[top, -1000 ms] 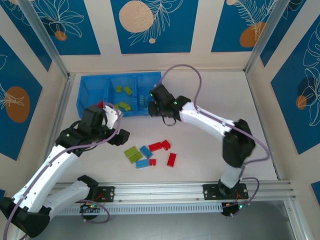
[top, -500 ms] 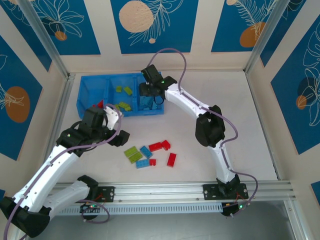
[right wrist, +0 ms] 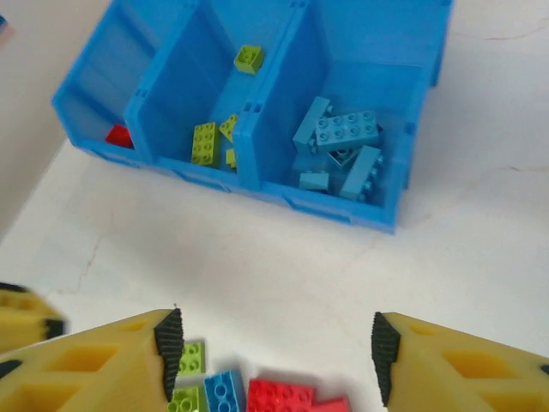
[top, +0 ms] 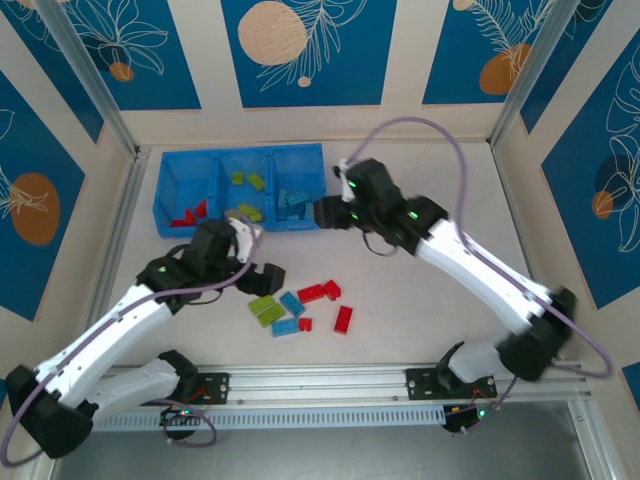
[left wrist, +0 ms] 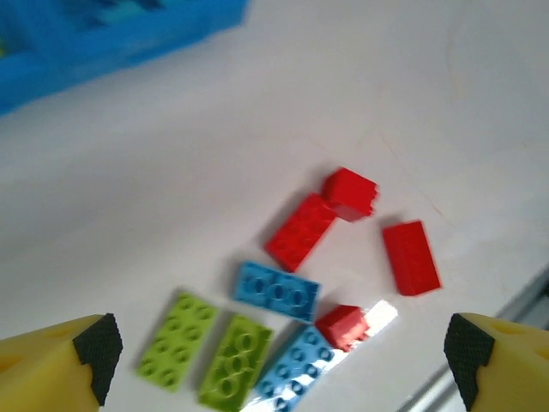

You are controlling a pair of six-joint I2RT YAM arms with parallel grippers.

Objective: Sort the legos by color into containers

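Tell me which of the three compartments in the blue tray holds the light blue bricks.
The right-hand compartment: it holds a pile of light blue bricks. The middle compartment holds green bricks, the left compartment red bricks.

My left claw (left wrist: 281, 365), jaws spread wide: loose bricks (left wrist: 276, 290) crowd the table (left wrist: 214, 146) right below and just ahead of it, several touching, so gaps for a finger are tight. Past them it's bare up to the tray (left wrist: 111, 34), far ahead-left. My right claw (right wrist: 276, 354), jaws apart: bare strip ahead, then the tray's near wall across my path. Light blue bricks (right wrist: 343, 142) are heaped in the compartment straight ahead. Bare room to its right.
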